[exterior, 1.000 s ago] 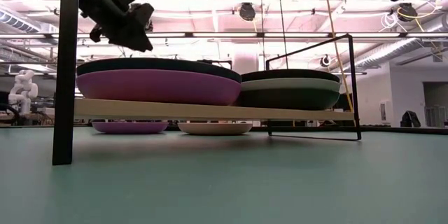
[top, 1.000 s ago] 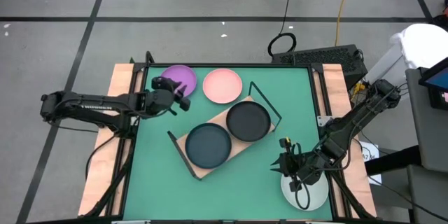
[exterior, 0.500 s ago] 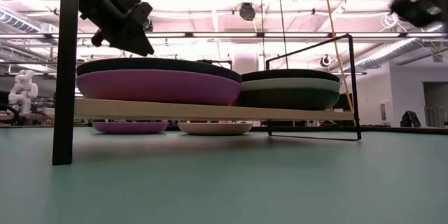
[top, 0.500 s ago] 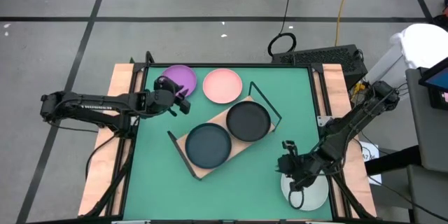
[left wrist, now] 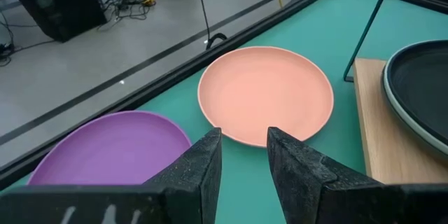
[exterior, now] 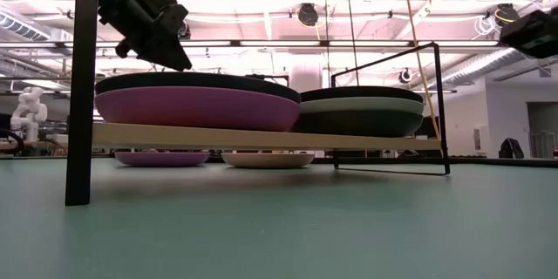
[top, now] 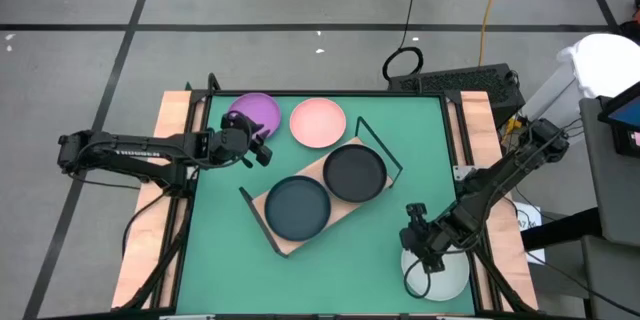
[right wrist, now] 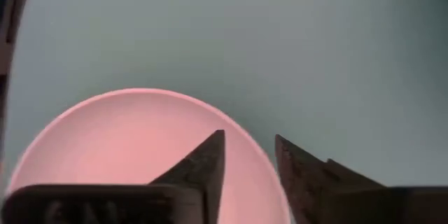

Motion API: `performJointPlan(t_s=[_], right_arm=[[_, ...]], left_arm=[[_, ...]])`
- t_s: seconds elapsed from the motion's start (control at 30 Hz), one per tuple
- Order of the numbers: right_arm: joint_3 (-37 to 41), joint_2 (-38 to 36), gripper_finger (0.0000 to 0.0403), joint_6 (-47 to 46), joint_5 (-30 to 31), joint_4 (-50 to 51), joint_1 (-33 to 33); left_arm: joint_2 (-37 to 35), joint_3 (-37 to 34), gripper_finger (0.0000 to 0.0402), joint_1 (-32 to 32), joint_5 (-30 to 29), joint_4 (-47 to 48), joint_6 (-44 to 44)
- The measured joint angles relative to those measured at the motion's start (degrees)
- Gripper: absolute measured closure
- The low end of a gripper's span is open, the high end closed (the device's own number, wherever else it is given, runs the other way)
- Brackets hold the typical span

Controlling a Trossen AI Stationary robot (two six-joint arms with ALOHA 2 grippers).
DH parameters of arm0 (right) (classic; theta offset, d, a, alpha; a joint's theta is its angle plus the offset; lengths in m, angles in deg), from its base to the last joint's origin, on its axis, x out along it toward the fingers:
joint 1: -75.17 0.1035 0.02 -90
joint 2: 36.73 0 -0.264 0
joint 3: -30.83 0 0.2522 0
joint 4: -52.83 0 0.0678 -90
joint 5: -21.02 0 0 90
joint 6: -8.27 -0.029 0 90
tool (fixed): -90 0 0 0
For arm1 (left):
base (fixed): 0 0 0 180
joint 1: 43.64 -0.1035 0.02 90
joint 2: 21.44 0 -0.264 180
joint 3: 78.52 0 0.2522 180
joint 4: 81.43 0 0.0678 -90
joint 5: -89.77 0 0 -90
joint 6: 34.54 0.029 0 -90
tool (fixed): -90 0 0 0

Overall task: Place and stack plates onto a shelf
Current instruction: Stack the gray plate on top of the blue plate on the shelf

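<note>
The wooden shelf [top: 283, 238] lies slanted mid-table. It carries a stack topped by a dark teal plate [top: 297, 207] and a stack topped by a black plate [top: 354, 173]. A purple plate [top: 255, 110] and a pink plate [top: 318, 122] lie flat on the table at the far side. A pale plate [top: 445, 278] lies at the near right corner. My left gripper [left wrist: 242, 148] hovers open, just short of the purple and pink plates. My right gripper [right wrist: 249, 155] hangs open above the pale plate's rim [right wrist: 241, 129], pointing steeply down, one finger over the plate and one past its edge.
In the low view the shelf board [exterior: 261, 137] stands raised on black wire ends [exterior: 83, 87], with the purple and pink plates seen beneath it. Bare green tabletop [top: 220, 270] lies at the near left. Wooden rails [top: 150, 210] border the table's sides.
My right gripper has sunk toward the pale plate at the near right corner and tipped to point more steeply down. The plates and the shelf have stayed where they were.
</note>
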Motion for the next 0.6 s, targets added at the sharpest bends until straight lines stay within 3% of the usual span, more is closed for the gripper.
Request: performJointPlan(t_s=[0.17, 0.3, 0.43, 0.6], right_arm=[[4.7, 0.0, 0.0239, 2.2, -0.1, -3.0, -1.1], [8.6, 0.0, 0.0217, 2.2, -2.9, -5.1, -1.9], [11.2, 0.0, 0.0227, 2.3, -5.6, -6.6, -2.2], [15.0, -0.2, 0.0277, 2.1, -11.0, -9.6, -2.9]], left_arm=[[0.0, 0.0, 0.0279, 0.3, 0.1, 0.0, 0.0], [0.0, 0.0, 0.0279, 0.3, 0.1, 0.0, 0.0], [0.0, 0.0, 0.0279, 0.3, 0.1, 0.0, -0.1], [0.0, 0.0, 0.0279, 0.3, 0.1, 0.0, -0.2]])
